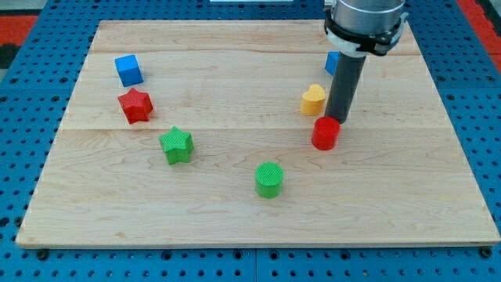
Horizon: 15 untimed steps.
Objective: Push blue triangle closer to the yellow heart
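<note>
The blue triangle (332, 63) is at the view's upper right, mostly hidden behind my rod; only its left edge shows. The yellow heart (313, 99) lies just below and left of it. My tip (338, 120) rests on the board right of the yellow heart and just above the red cylinder (326, 132). The tip is below the blue triangle, close to the heart's right side; I cannot tell if it touches either block.
A blue cube (128, 70) and a red star (135, 105) lie at the view's left. A green star (176, 145) sits left of centre. A green cylinder (268, 179) stands at lower centre. The wooden board (235, 219) ends in a blue pegboard surround.
</note>
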Each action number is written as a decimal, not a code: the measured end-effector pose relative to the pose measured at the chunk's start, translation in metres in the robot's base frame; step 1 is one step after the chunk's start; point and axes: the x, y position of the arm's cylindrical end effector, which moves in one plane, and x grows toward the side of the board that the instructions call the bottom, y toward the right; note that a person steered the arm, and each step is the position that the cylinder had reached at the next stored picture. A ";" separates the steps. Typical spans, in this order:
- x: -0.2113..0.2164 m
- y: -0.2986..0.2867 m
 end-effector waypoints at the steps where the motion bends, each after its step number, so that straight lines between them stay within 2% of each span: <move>1: 0.005 0.012; 2: 0.005 0.074; 3: -0.049 0.059; 4: -0.075 0.033; 5: -0.083 0.004; 6: -0.085 0.031; 7: -0.093 0.124; 8: -0.151 0.092; 9: -0.150 -0.011; 10: -0.148 -0.087; 12: -0.133 0.114; 15: -0.093 0.075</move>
